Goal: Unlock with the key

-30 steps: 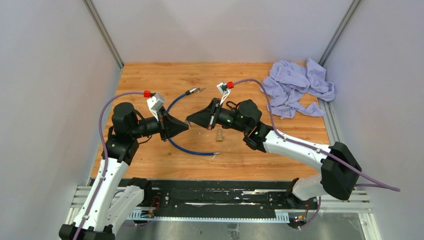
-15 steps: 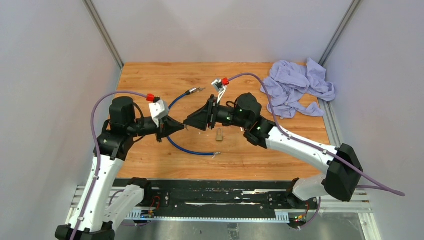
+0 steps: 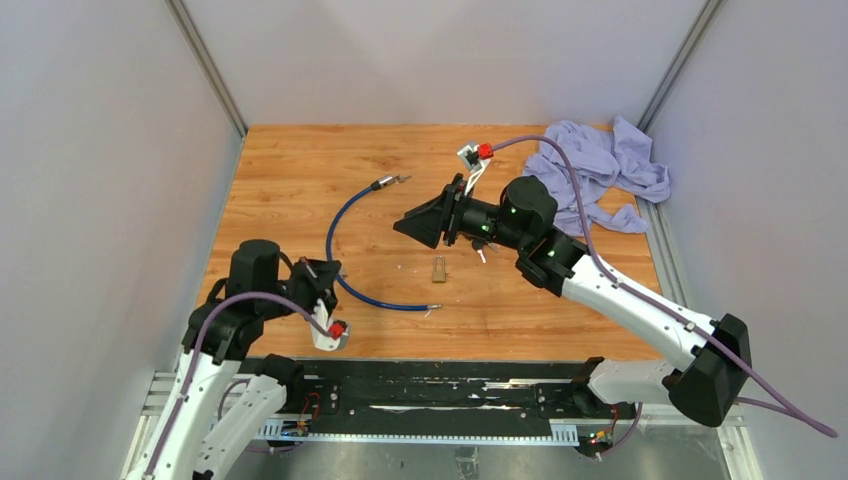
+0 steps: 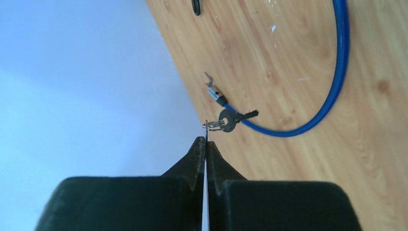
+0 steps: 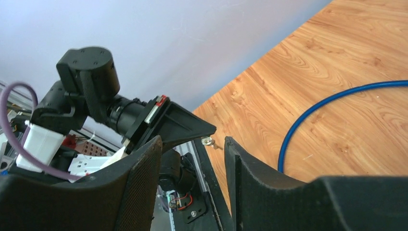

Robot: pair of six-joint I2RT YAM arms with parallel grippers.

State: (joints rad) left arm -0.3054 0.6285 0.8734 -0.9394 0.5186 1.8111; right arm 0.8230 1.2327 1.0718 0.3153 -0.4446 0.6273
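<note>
My left gripper [image 4: 206, 140] is shut on a thin metal key blade seen edge-on, and a second small key [image 4: 229, 119] dangles from its ring just past the tips. In the top view this left gripper [image 3: 325, 275] sits low at the near left. The right wrist view shows the key [image 5: 208, 141] at its black tip. A small brass padlock [image 3: 438, 268] lies on the wooden table [image 3: 300, 160], untouched. My right gripper [image 3: 412, 222] hovers behind the padlock, open and empty, its fingers [image 5: 144, 168] wide apart.
A blue cable [image 3: 345, 285] curves across the table's middle, with metal ends at the back [image 3: 388, 183] and the front [image 3: 432, 308]. A crumpled lilac cloth [image 3: 595, 175] lies in the back right corner. White walls close in both sides.
The right gripper opened, let go of the key and drew back to the right. The left arm pulled back towards the near left, keeping the key.
</note>
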